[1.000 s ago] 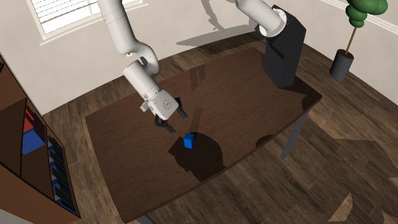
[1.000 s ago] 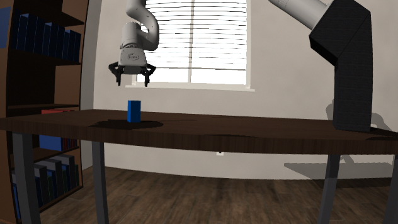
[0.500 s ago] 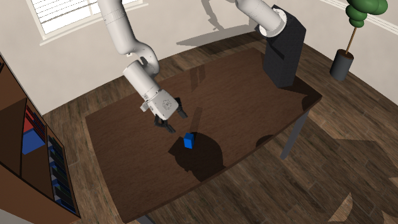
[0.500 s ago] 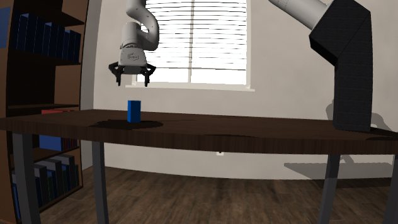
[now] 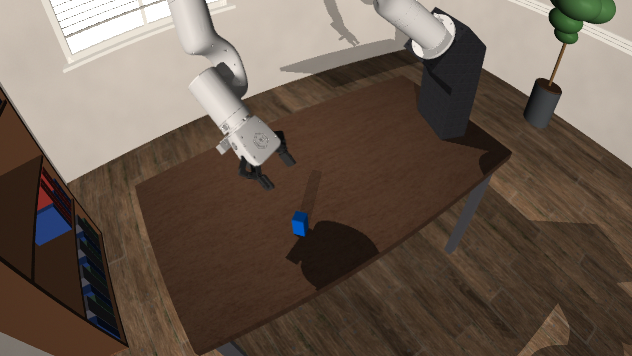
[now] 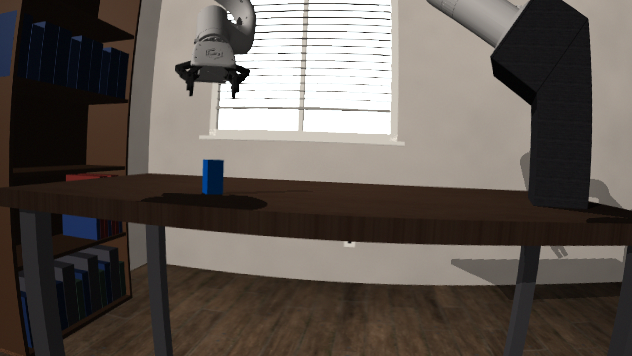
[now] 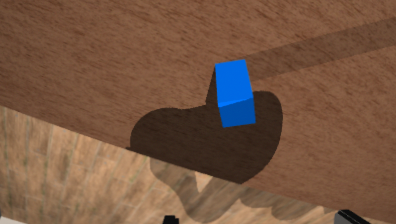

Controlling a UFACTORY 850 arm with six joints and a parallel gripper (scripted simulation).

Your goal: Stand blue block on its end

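Home study: bookshelf (image 6: pixel 131 125) w/ books, window blinds (image 6: pixel 320 55), potted plant (image 5: pixel 545 100).

Daylight floods through the slatted window (image 6: pixel 305 65) directly behind the gripper (image 6: pixel 212 82), blowing the panes out to near white and leaving its dark fingers in silhouette; below the gripper a broad, hard-edged shadow pools on the table (image 5: pixel 380 150), with a thin streak running off from it; the room beyond is dim; all views are sharp, without blur; walls and table edge bow markedly toward the frame borders in the top and exterior views.
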